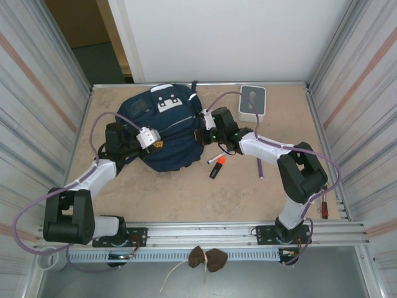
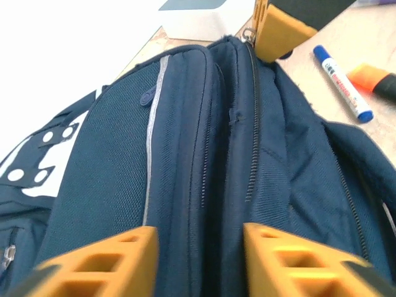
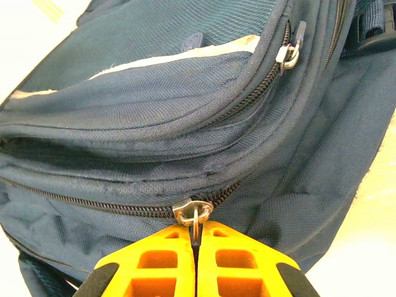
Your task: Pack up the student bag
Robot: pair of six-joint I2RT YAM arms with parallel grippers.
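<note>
**Table** (image 1: 186, 192): a sandy board between ribbed metal walls. From my remote seat I read all clock directions on the top view.

**Student bag** (image 1: 167, 127): the navy backpack lies flat at about 11 o'clock from the table's centre, its white patches towards the far wall. The left wrist view looks along its ridges and reflective stripe (image 2: 151, 142), and the right wrist view looks onto its side (image 3: 185, 105).

**Arms**: the left arm reaches the bag from 8 o'clock, the right arm from 4 o'clock.

**White-grey box** (image 1: 252, 101): stands at 1 o'clock on the table, just beside the bag's far right corner and apart from it.

**Left gripper** (image 2: 198, 260): sits over the bag's 9 o'clock flank. The jaws stand part-way apart, with a ridge of navy cloth running up between the orange fingers (image 2: 99, 263). I cannot tell whether the pads touch that cloth.

**Right gripper** (image 3: 197, 260): at the bag's 3 o'clock edge. The jaws are pressed together, pinching the tab of the zip pull.

**Pens**: a white marker with a blue cap (image 2: 342, 81) and an orange highlighter (image 2: 374, 81) lie side by side at the bag's 4 o'clock. A purple pen (image 1: 260, 169) lies well apart, further towards 3 o'clock.

**Zip pull** (image 3: 193, 210): a metal ring on the lower zipper (the track to its left looks closed).
</note>
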